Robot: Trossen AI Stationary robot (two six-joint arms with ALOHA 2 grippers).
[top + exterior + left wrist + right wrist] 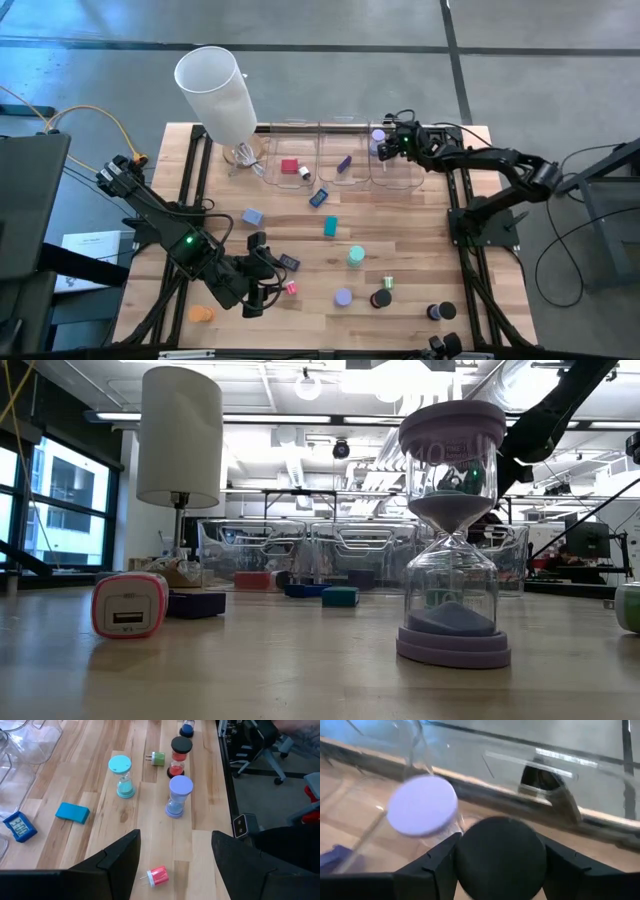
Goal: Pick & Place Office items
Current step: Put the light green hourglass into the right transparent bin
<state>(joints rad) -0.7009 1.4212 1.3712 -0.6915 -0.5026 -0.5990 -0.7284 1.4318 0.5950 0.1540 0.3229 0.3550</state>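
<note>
Near the worktop's (400,215) front edge, the left gripper (175,865) hovers high with its fingers spread apart and nothing between them; a small pink charger plug (157,875) lies on the wood just ahead of them. Farther along the front sit a lavender sand timer (177,796), a black-capped timer with red sand (180,757), a teal timer (122,776) and a green plug (157,758), all upright except the plug, with an orange disc (201,313) by the front left corner. Toward the middle lie a teal block (330,227), a small blue clock (319,198) and a lavender block (252,216). At the back edge stand clear bins (340,160) holding a red block (290,167) and a purple piece (344,163). The right gripper (497,865) is over the rightmost bin, fingers gripping a black-capped timer (499,855), beside a lavender-topped one (422,806). A tall white cylinder (218,92) stands at the back left corner.
</note>
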